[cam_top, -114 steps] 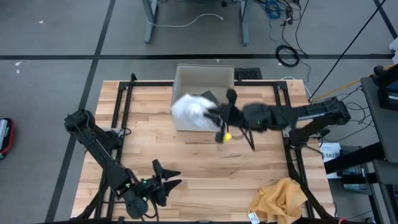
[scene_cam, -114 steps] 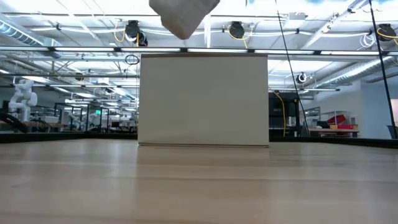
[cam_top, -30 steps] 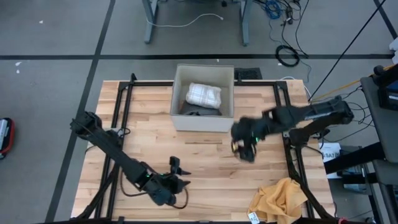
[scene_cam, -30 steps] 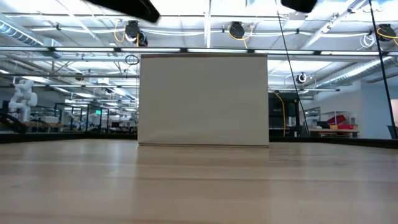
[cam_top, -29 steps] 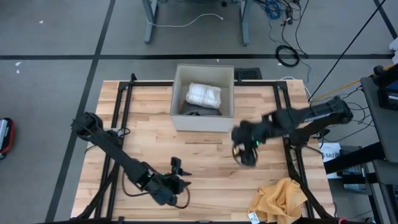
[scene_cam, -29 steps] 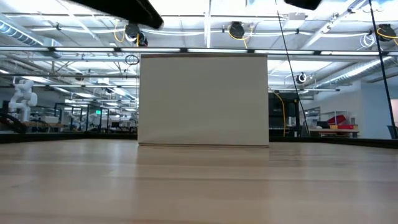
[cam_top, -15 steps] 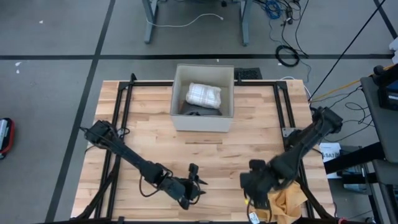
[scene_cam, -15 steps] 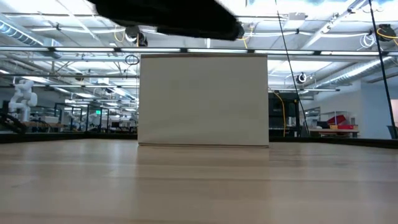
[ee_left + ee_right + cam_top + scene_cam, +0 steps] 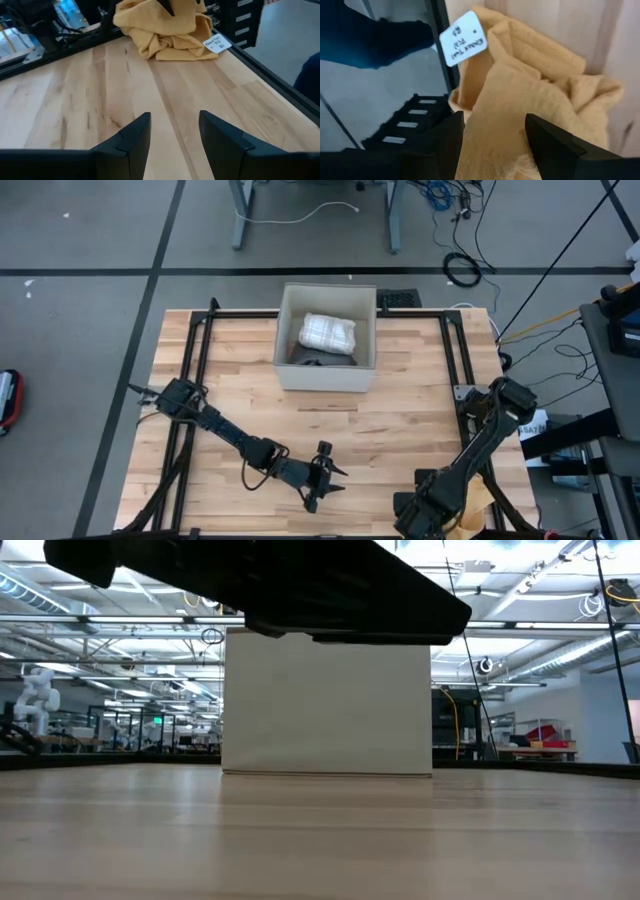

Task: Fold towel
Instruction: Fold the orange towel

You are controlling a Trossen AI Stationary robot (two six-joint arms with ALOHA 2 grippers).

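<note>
Surface (image 9: 240,390): pale wooden planks framed by black rails; it carries the box at its far middle and the yellow towel at its near right corner.
Box (image 9: 327,337): open-topped and beige, standing at the far middle of the surface; in the low view (image 9: 327,703) its flat front wall fills the centre.
White towel (image 9: 328,333): folded into a compact bundle and lying inside the box, on top of something dark.
Left arm: reaches low across the near part of the surface from the left rail towards the middle; in the low view it shows as a dark bar crossing above the box.
Right arm: bends down from the right rail to the near right corner of the surface.
Yellow towel (image 9: 165,27): crumpled in a heap at the near right corner, against the black rail; folds of it fill the right wrist view (image 9: 530,105).
Left claw (image 9: 325,476): near the middle of the surface's near edge, fingers spread wide and holding nothing, pointing towards the yellow towel and well apart from it.
Right claw (image 9: 418,518): right at the yellow towel, fingers parted wide with the cloth showing between them; contact cannot be told.
Tag (image 9: 462,44): small and white, attached to the yellow towel, beside the rail.
</note>
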